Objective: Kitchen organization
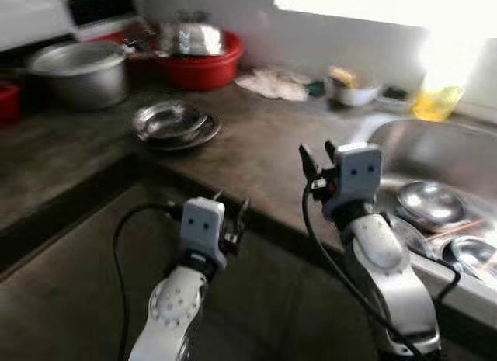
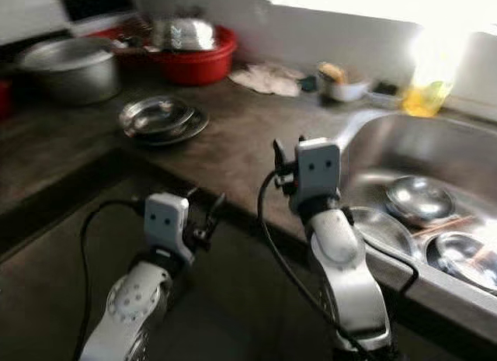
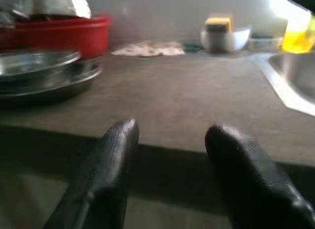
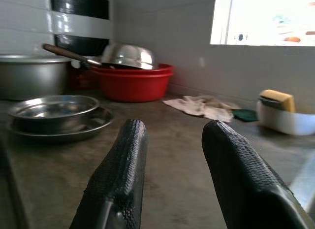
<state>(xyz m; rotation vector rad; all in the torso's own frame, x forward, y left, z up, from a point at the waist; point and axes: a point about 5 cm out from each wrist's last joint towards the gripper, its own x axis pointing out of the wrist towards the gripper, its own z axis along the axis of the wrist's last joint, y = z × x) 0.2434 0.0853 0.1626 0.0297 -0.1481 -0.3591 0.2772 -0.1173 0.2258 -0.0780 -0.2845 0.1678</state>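
Stacked steel plates (image 1: 174,125) rest on the dark counter (image 1: 264,144), well ahead of both arms. Steel bowls (image 1: 429,202) lie in the sink (image 1: 435,155) on the right. My left gripper (image 1: 231,221) hovers level with the counter's front edge, open and holding nothing; its fingers (image 3: 115,155) point at the counter edge. My right gripper (image 1: 318,157) is raised above the counter near the sink's left rim, open and holding nothing, with the plates (image 4: 56,115) ahead of its fingers (image 4: 231,160).
A red basin (image 1: 203,62) with a steel bowl stands at the back beside a large steel pot (image 1: 80,72). A crumpled cloth (image 1: 272,84), a white dish with a sponge (image 1: 351,88) and a yellow bottle (image 1: 437,101) line the wall.
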